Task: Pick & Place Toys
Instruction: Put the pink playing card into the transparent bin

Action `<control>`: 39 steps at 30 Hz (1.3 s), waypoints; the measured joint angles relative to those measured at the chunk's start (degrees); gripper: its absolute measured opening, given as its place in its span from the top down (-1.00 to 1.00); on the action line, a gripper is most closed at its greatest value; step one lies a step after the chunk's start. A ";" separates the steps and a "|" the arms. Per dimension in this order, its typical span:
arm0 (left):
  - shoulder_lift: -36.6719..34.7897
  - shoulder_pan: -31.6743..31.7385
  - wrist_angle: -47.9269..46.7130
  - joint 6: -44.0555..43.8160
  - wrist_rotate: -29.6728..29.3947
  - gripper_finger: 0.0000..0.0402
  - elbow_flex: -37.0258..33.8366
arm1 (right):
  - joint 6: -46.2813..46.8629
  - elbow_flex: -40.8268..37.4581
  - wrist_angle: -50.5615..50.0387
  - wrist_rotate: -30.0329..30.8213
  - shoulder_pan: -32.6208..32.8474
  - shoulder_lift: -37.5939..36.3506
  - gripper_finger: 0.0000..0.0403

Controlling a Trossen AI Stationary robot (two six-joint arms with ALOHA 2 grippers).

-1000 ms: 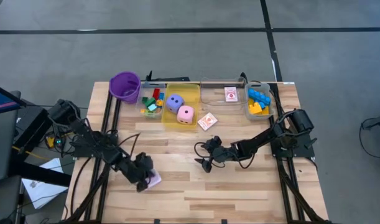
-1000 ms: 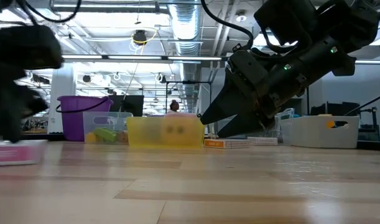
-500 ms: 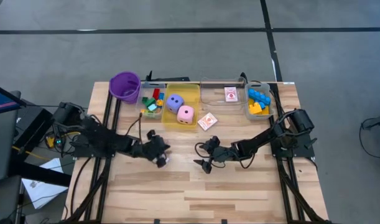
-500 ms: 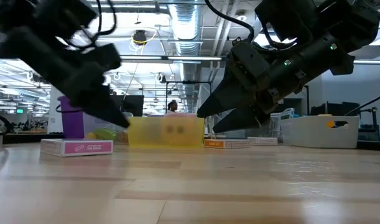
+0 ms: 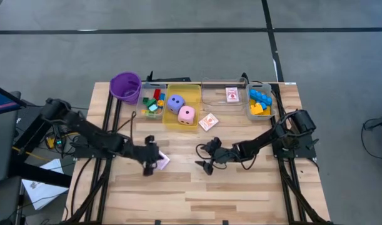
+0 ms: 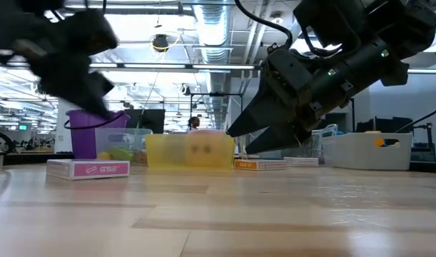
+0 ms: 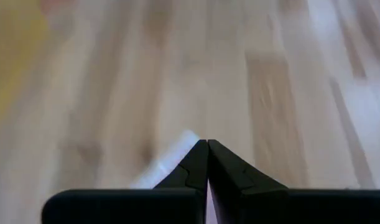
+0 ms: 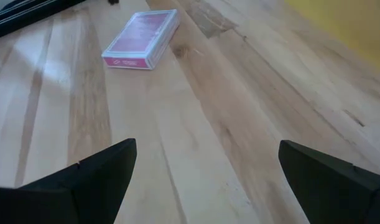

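A pink card box [image 5: 161, 162] lies flat on the wooden table [image 5: 241, 187], left of the middle; the low view shows it resting there [image 6: 89, 169]. My left gripper [image 5: 150, 165] is shut and hangs just above the box's left side, its fingertips pressed together [image 7: 207, 144]. My right gripper [image 5: 206, 160] stands open just above the table's middle, nothing between its fingers [image 8: 208, 186], pointing toward the box [image 8: 142, 46]. A second card deck [image 5: 208, 122] lies farther back. Purple [image 5: 175, 103] and pink [image 5: 186, 115] dice sit in the yellow bin [image 5: 194, 94].
Along the far edge stand a purple cup [image 5: 125, 86], a clear bin of mixed bricks [image 5: 153, 103], a clear bin holding a card deck [image 5: 227, 94] and a bin of blue and yellow bricks [image 5: 259, 102]. Bare boards lie toward the near edge.
My left gripper, shut throughout, swept from the near left toward the far edge and the middle, then rose and drew back slightly left. The pink card box slid along the table with it toward the far edge and has lain still since.
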 joint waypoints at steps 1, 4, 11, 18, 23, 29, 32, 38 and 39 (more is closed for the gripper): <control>-0.14 -1.16 -2.23 -1.68 0.39 1.00 0.00 | 0.00 -0.02 0.12 -0.01 0.13 0.00 -0.91; 0.14 -5.24 -8.29 -5.97 0.54 1.00 -0.04 | 0.17 0.00 0.55 0.01 0.31 0.00 -0.91; 3.77 -8.09 -10.46 -12.09 -4.31 1.00 0.02 | 0.17 0.00 0.99 0.05 0.24 0.00 -0.91; 11.76 -8.09 -6.14 -14.79 -4.40 1.00 0.37 | 0.15 0.00 1.15 0.07 0.24 0.00 -0.91; 13.65 -8.02 2.66 -14.66 -6.36 1.00 0.04 | 0.15 0.00 1.44 0.07 0.24 0.00 -0.91; 18.43 -5.89 11.87 -19.91 -11.03 1.00 0.04 | -0.32 0.00 1.96 0.03 0.24 0.00 -0.91; 22.21 -4.36 16.34 -22.31 -13.77 1.00 0.17 | -1.54 0.00 2.10 0.01 0.37 0.00 -0.91; 26.86 -1.67 26.69 -21.66 -16.48 1.00 0.06 | -5.24 0.00 2.24 -0.02 0.75 0.00 -0.91; 26.90 -1.44 27.22 -21.60 -17.36 1.00 -0.01 | -6.06 0.00 2.24 -0.02 0.75 0.00 -0.91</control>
